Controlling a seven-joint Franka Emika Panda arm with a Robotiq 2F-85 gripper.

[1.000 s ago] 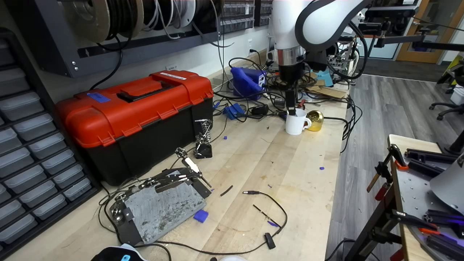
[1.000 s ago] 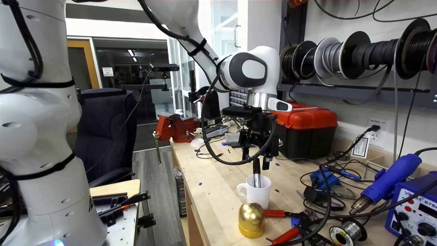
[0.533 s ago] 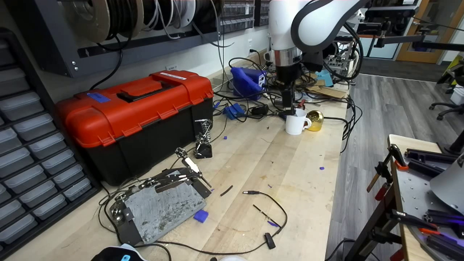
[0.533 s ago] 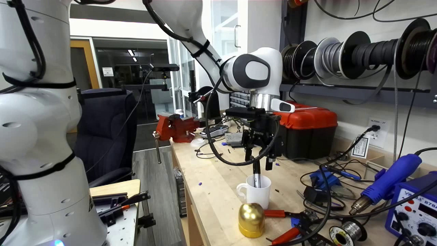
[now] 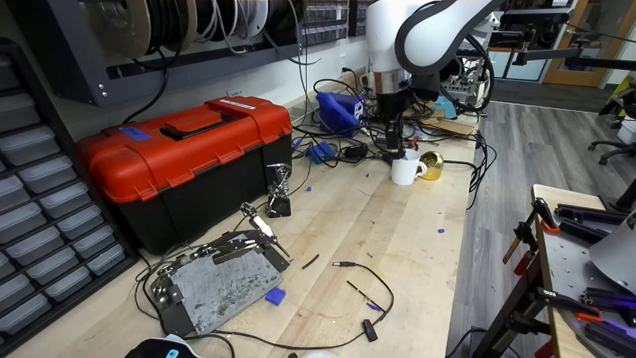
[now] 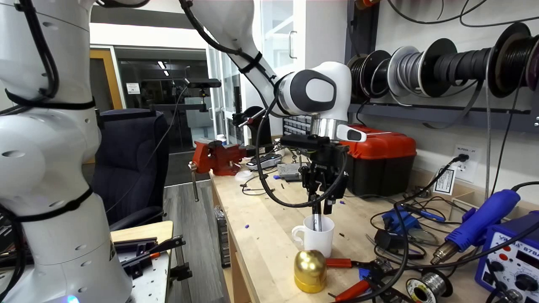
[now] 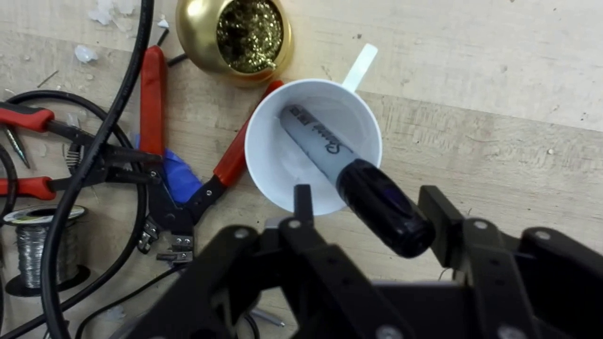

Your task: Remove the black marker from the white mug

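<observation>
Reading the wrist view from left to right, we log a solder spool (image 7: 44,259), a red-handled tool (image 7: 176,216) and a gold pot (image 7: 205,42), none of them part of the job. Next comes the white mug (image 7: 271,174), upright on the bench (image 7: 494,155), with the black marker (image 7: 351,175) standing in it: lower end inside, capped end above the rim, exact lean unclear. The gripper (image 7: 370,212) is partly open and closing about that capped end, one finger (image 7: 304,207) apart from it, the other finger (image 7: 440,212) just beside it; whether that one touches we cannot tell. We record nothing held. In both exterior views the gripper hangs above the mug. Progress, as we judge it: approach nearly complete, grasp not yet made, removal not begun. Left to do: perhaps centre, close, lift until the lower end clears the rim, set down.
</observation>
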